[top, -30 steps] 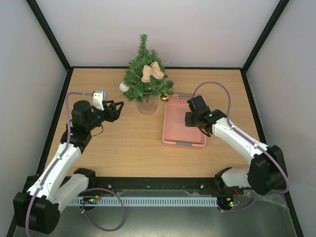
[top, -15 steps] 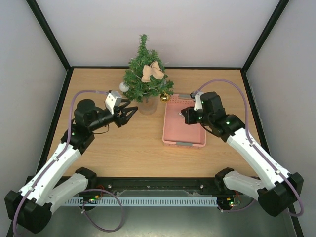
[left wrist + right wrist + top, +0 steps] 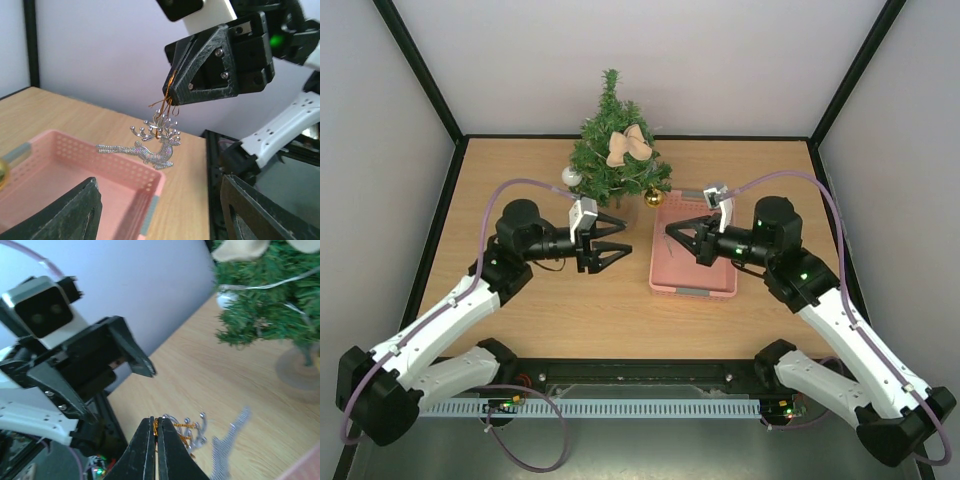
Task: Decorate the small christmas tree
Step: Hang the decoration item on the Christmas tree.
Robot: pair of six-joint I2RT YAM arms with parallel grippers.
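The small christmas tree (image 3: 616, 150) stands at the back of the table and carries a beige bow (image 3: 628, 145), a silver ball (image 3: 570, 176) and a gold ball (image 3: 653, 197). My right gripper (image 3: 155, 420) is shut on the gold hanging string of a silver glitter reindeer ornament (image 3: 150, 147). The reindeer dangles just above the left rim of the pink basket (image 3: 692, 262). My left gripper (image 3: 617, 244) faces it from the left, jaws open and empty, a short gap away. In the right wrist view the tree (image 3: 265, 305) is at upper right.
The pink basket (image 3: 60, 170) lies right of centre, below the tree's right side. The tree's clear round base (image 3: 300, 370) rests on the wooden table. Black frame posts and white walls close the table on three sides.
The right gripper lifted out of the basket and turned left with the reindeer hanging from it. The left arm swung right from beside the tree until its open jaws faced the ornament.
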